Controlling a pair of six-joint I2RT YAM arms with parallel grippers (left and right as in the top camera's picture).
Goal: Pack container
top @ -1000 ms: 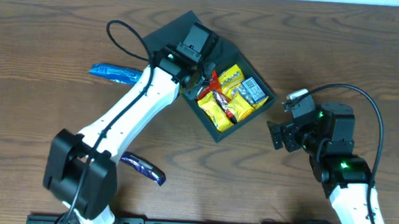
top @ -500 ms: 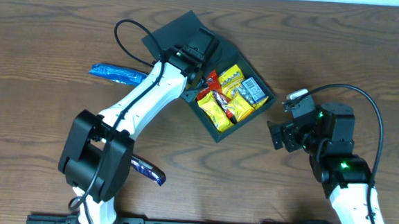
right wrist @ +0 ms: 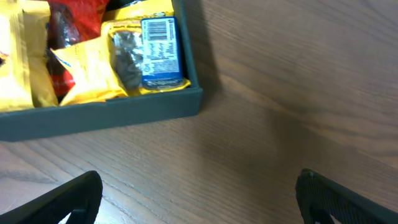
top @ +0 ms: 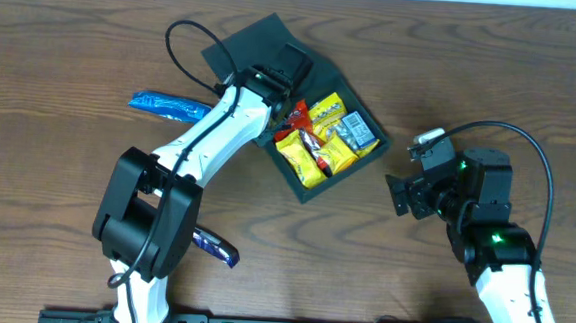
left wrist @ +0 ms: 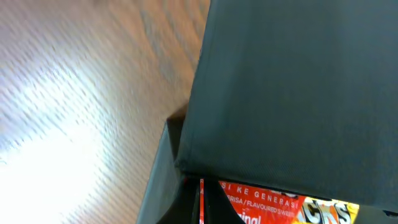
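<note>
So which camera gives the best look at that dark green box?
The overhead view: it shows the whole container, flap lid open, snack packets inside. The left wrist view shows its dark surface up close and only a bit of the snacks inside; the right wrist view only one corner.

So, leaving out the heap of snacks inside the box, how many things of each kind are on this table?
Dark green box: 1
Loose snack packets: 2, the bright blue packet and the dark blue packet
Robot arms: 2, the left arm and the right arm
Total: 5
</note>
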